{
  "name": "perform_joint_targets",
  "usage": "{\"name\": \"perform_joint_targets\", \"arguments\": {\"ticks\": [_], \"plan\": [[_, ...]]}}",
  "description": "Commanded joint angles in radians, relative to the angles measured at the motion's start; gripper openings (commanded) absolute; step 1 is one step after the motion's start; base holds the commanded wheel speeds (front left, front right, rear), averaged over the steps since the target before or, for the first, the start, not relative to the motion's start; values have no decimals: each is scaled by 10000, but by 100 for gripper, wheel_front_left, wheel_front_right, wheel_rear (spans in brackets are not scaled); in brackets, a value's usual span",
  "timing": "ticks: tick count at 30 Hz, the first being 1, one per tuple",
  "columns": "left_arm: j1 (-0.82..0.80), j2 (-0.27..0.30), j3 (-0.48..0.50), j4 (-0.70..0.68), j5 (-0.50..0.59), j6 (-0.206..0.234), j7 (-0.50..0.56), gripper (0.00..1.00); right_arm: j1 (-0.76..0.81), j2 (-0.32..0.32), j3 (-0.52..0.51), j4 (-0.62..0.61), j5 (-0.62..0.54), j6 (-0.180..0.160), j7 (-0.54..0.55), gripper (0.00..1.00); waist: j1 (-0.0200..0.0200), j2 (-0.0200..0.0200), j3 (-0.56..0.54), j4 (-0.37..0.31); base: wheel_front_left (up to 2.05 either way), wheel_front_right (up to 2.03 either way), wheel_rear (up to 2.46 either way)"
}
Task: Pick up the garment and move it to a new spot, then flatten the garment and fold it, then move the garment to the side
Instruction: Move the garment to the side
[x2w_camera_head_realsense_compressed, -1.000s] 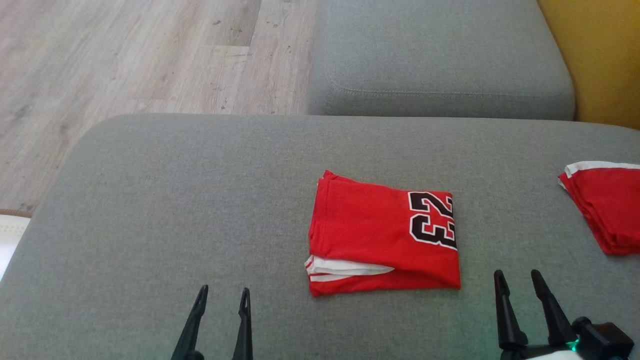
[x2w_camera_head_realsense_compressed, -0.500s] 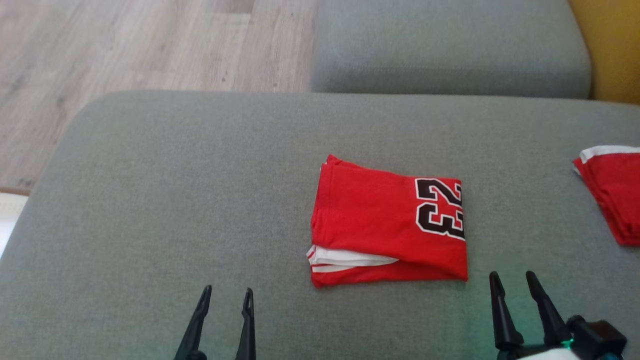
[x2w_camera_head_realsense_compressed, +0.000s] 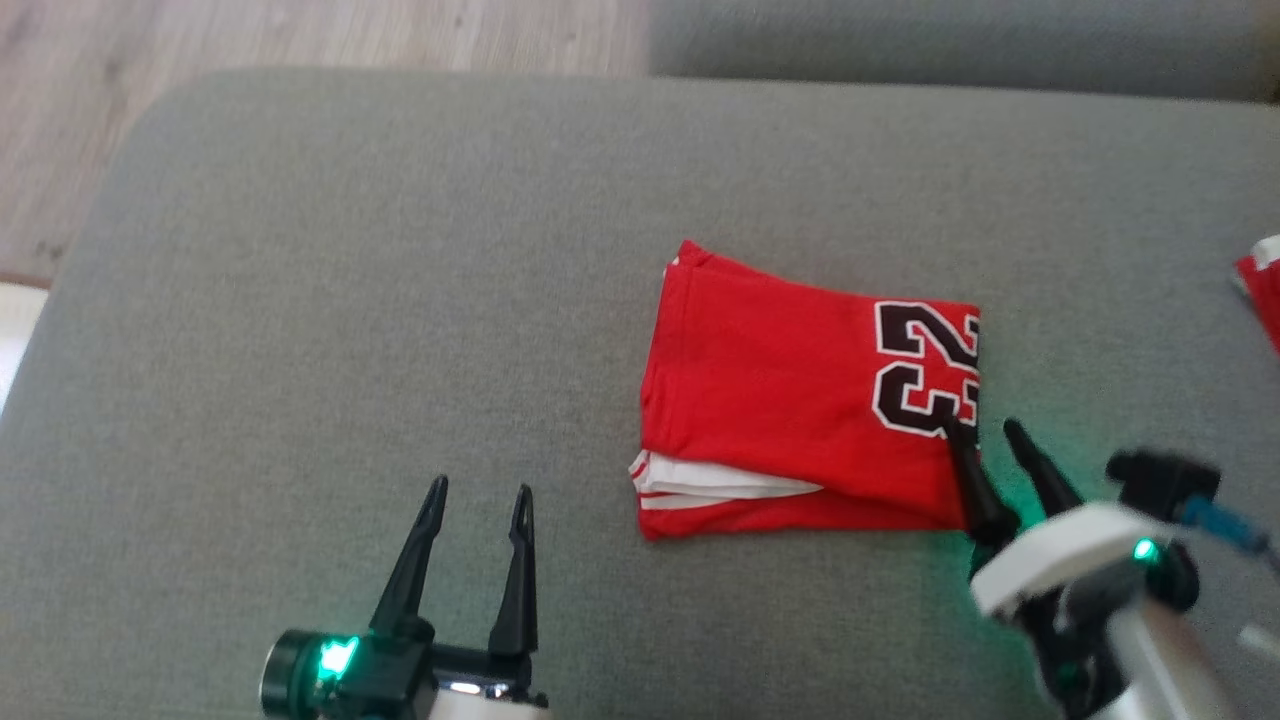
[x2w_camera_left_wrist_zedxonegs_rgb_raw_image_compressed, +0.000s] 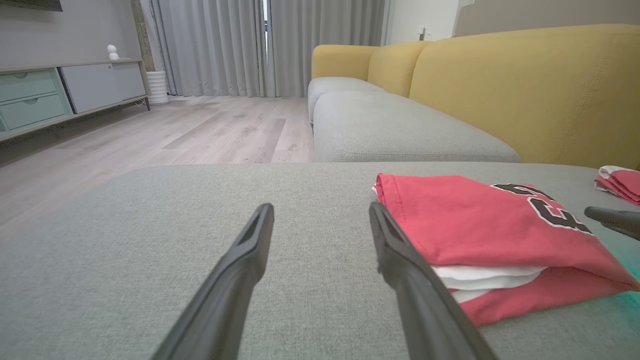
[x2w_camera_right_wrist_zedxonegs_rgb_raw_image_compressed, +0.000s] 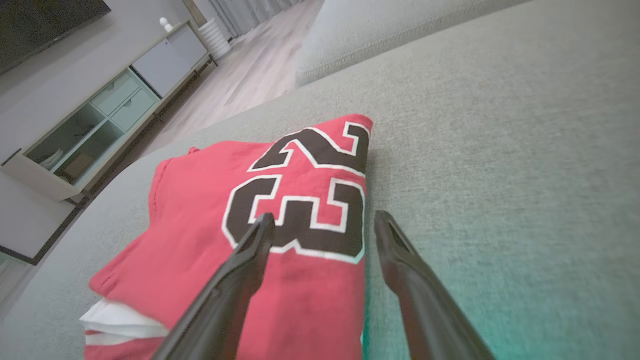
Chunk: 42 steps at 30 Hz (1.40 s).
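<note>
**Layout around the folded garment (x2w_camera_head_realsense_compressed: 790, 400) on the grey cushion (x2w_camera_head_realsense_compressed: 350, 300)**

**Head view.** The garment is a red jersey folded to a rectangle. It has a black, white-edged "23" at its right edge and white trim at its lower left, and it lies right of the frame's centre on the cushion. The left gripper (x2w_camera_head_realsense_compressed: 480, 487) stands at the lower left with its fingers apart and nothing between them, well clear of the garment. The right gripper (x2w_camera_head_realsense_compressed: 984, 423) stands at the lower right, also with fingers apart. Its tips are at the garment's lower right corner, one finger overlapping the red cloth and the other over the cushion. A second red garment (x2w_camera_head_realsense_compressed: 1262, 295) is cut off by the right edge. Wooden floor (x2w_camera_head_realsense_compressed: 300, 30) fills the upper left.

**Left wrist view.** The left gripper's spread fingers rise from the bottom edge over bare cushion, and the garment lies just to the right of the right-hand finger. A dark fingertip of the right gripper enters at the right edge. A yellow sofa back (x2w_camera_left_wrist_zedxonegs_rgb_raw_image_compressed: 525, 85) occupies the upper right, grey curtains (x2w_camera_left_wrist_zedxonegs_rgb_raw_image_compressed: 225, 45) the top and a cabinet (x2w_camera_left_wrist_zedxonegs_rgb_raw_image_compressed: 50, 95) the upper left.

**Right wrist view.** The right gripper's spread fingers straddle the garment's numbered edge, the left-hand finger over the "3" and the right-hand finger over the cushion. Whether either finger touches the cloth cannot be told.
</note>
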<state>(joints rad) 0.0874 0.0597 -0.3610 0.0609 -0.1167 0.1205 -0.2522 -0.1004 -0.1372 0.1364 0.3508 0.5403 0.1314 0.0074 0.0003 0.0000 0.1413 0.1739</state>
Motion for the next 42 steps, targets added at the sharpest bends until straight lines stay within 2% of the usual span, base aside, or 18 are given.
{"name": "perform_joint_targets", "arguments": {"ticks": [1, 7, 9, 10, 14, 17, 23, 30, 31, 36, 42], "plan": [[-361, -93, 178, -295, -85, 52, -95, 100, -439, -232, 109, -213, 229, -7, 296, 100, -3, 0, 364, 170, 0, 0, 0], [-761, -94, -42, -220, -174, 140, -95, 100, -988, -463, -279, 3, 1101, -7, 1607, 100, -3, 0, 856, 422, 0, 0, 0], [-848, -94, -81, -201, -187, 183, -95, 100, -996, -426, -256, -85, 1308, -7, 1841, 29, -3, 0, 941, 452, 0, 0, 0], [-879, -94, -95, -190, -189, 206, -95, 100, -971, -400, -228, -144, 1398, -7, 1940, 0, -3, 0, 963, 454, 0, 0, 0], [-951, -94, -113, -192, -203, 296, -95, 100, -896, -471, -199, -525, 1418, -7, 2018, 0, -3, 0, 1061, 337, 0, 0, 0], [-1061, -94, -69, -299, -41, 369, -95, 100, -972, -830, -317, -910, 1056, -7, 2012, 0, -3, 0, 1191, 107, 0, 0, 0], [-1376, -94, 92, -753, -126, 524, -95, 100, -1401, -2371, -1013, -1838, 300, -7, 2603, 0, -3, 0, 1665, -558, 0, 0, 0], [-1907, -95, 152, -1079, -260, 151, -95, 100, -2106, -4220, -2365, -2534, -155, -7, 3459, 0, -3, 0, 2399, -1278, 0, 0, 0], [-1907, -95, 152, -1079, -260, 151, -95, 100, -2106, -4220, -2365, -2534, -155, -7, 3459, 0, -3, 0, 2399, -1278, 0, 0, 0], [-2355, -95, 157, -1469, -267, 33, -95, 100, -2551, -5149, -3277, -2636, -524, -7, 3778, 0, -3, 0, 2881, -1470, 0, 0, 0], [-2624, -95, 221, -1665, -283, -54, -95, 100, -2848, -5829, -4373, -2760, -1126, -7, 4043, 0, -3, 0, 3283, -1518, 0, 0, 0]]}}
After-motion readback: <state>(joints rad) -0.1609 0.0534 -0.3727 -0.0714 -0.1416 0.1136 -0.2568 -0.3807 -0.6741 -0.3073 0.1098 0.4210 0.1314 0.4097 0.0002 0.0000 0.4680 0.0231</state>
